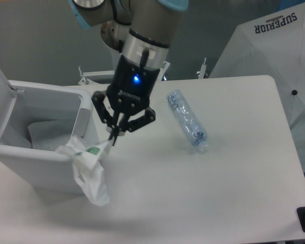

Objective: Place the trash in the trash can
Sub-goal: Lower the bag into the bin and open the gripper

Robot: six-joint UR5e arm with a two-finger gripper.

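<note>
beside trash can [86, 152], pincer [113, 139] seemingly pinching wrapper [88, 168]

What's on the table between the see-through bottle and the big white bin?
The gripper hangs there, holding the white wrapper near the bin. The table beside the bottle is bare, per the fixed camera.

White table, grey backdrop.
Plain grey wall [35, 46] behind the white table [234, 168]; white umbrella [274, 46] printed "SUPERIOR" at right.

High front view over table [234, 173]
</note>
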